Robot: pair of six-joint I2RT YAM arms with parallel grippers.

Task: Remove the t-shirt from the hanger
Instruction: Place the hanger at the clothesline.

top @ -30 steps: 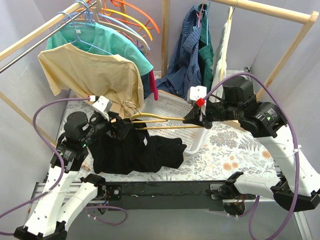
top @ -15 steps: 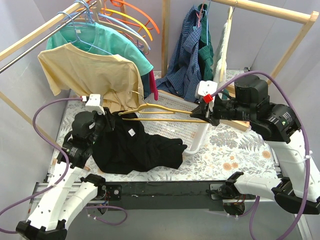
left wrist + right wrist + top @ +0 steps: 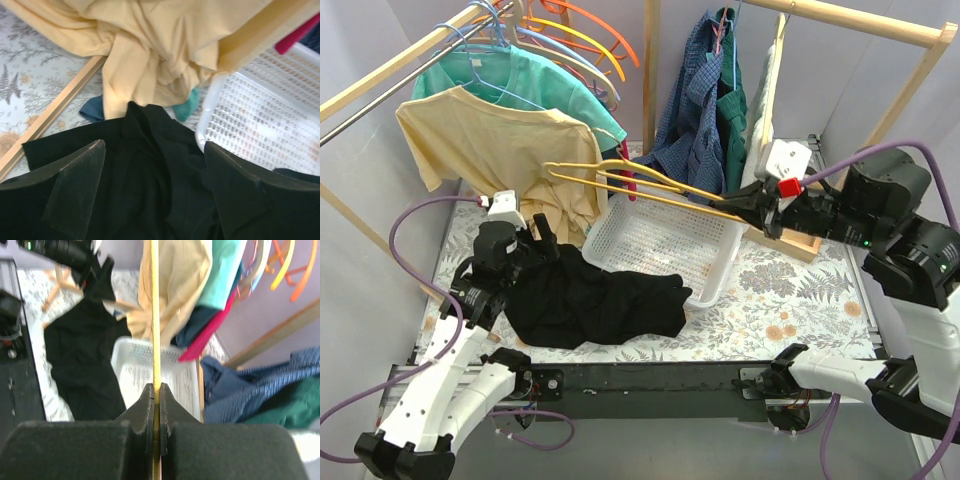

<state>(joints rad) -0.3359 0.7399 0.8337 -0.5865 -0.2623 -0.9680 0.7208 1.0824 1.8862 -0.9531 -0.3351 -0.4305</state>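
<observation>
The black t-shirt [image 3: 600, 305] lies crumpled on the floral table, free of the hanger; the left wrist view shows it too [image 3: 145, 175]. My left gripper [image 3: 530, 255] hovers just over its left end, open [image 3: 154, 145] with only loose cloth below the fingers. The thin yellow hanger [image 3: 640, 180] is bare and held in the air over the white basket [image 3: 720, 275]. My right gripper [image 3: 745, 203] is shut on the hanger's right end; in the right wrist view the hanger's wire [image 3: 155, 315] runs straight out from the closed jaws [image 3: 156, 387].
A cream t-shirt [image 3: 510, 150] and a teal one [image 3: 550, 85] hang on the left wooden rail beside several bare hangers. Blue and green shirts [image 3: 695, 110] hang at the back. The basket [image 3: 260, 115] sits right of the black shirt.
My right gripper has lifted the hanger up and to the right, clear of the black shirt. The shirt still lies crumpled on the table. My left gripper has stayed open.
</observation>
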